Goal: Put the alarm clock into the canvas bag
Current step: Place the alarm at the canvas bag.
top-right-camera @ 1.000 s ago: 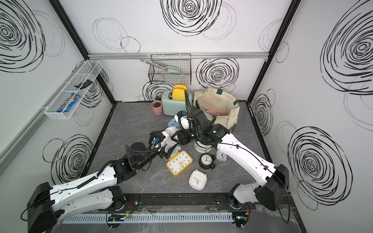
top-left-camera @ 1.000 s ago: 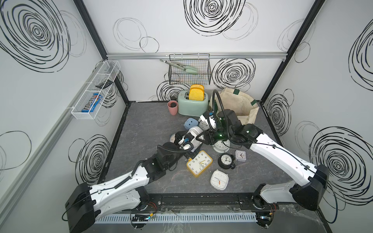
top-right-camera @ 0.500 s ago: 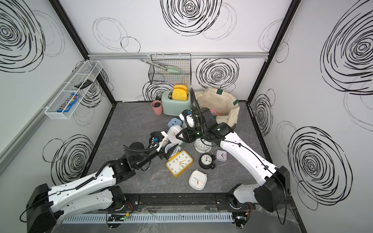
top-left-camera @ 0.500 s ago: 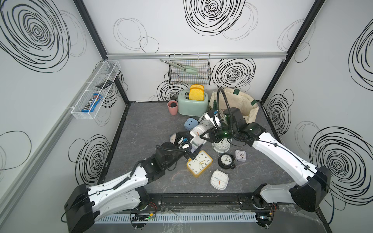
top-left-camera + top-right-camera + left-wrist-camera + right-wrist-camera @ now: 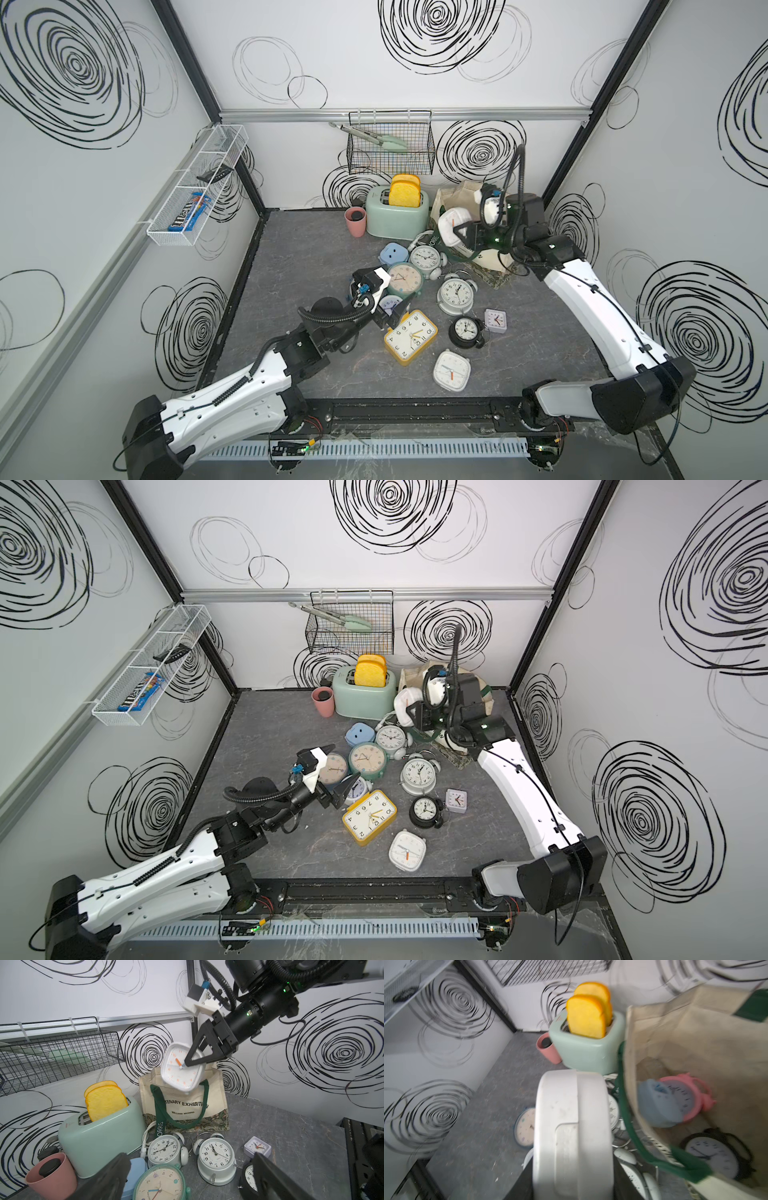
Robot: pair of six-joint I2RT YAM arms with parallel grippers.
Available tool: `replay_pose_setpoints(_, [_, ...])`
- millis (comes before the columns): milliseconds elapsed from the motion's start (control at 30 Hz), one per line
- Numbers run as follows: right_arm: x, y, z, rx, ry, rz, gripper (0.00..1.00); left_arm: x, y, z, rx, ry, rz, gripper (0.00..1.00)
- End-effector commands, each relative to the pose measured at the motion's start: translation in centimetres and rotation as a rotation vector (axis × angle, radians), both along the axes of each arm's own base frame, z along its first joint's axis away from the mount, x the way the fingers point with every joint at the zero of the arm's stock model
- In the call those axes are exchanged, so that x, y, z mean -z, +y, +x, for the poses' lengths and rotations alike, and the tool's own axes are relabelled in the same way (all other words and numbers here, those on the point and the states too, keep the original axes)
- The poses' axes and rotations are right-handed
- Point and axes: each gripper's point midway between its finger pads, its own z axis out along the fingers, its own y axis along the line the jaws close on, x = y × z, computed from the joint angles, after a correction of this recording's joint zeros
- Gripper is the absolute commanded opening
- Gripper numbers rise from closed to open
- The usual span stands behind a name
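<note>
Now the right pincer (image 5: 190,1062) has lifted the white square alarm clock (image 5: 180,1068) from the pile to the canvas bag (image 5: 214,1103). Part-closed across face and back, it holds the clock tilted just above the bag's front rim, not yet inside. A short move over the mouth and a release should finish this one, I judge. The left pincer (image 5: 340,766), wide open and empty, hovers over the pile before the bag. The right pincer's far finger is hidden behind the clock. The right wrist view is blurred, though a pink clock (image 5: 683,1097) shows inside the bag. In both top views the right arm covers most of the bag's mouth.
</note>
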Motion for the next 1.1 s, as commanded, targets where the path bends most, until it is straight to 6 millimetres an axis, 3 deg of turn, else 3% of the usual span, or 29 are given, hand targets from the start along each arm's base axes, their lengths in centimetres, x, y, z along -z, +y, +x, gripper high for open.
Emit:
replay_pose_setpoints(0, [-2.2,-5.3,3.6,0.203,-0.06,0.015,0.03,-1.4,0.4,-0.2,-0.005,-0.005,-0.058,0.96])
replay_pose_setpoints(67, [-1.5,-7.2,5.2,0.262,-0.041,-0.014,0.03,-1.5,0.4,-0.2,-0.002,0.006,-0.069,0.96])
replay_pose_setpoints(233, [2.5,-10.4,9.0,0.367,0.056,-0.142,0.03,-1.2,-0.2,-0.5,0.043,0.044,-0.087,0.96])
replay_pose_setpoints(433, [6.5,-13.3,11.0,0.441,0.172,-0.308,0.02,-1.6,0.4,-0.5,0.017,0.031,-0.086,0.96])
replay_pose_setpoints(600, [8.4,-14.1,10.3,0.453,0.256,-0.405,0.02,-1.6,0.4,-0.5,0.021,0.036,-0.087,0.96])
replay_pose_setpoints(767, [10.0,-16.0,7.5,0.584,0.32,-0.601,0.0,-1.9,0.5,-0.6,0.024,0.032,-0.1,0.96])
replay_pose_setpoints(1067, [13.6,-16.3,4.9,0.681,0.467,-0.589,0.01,-2.5,0.9,-0.8,0.021,0.024,-0.123,0.96])
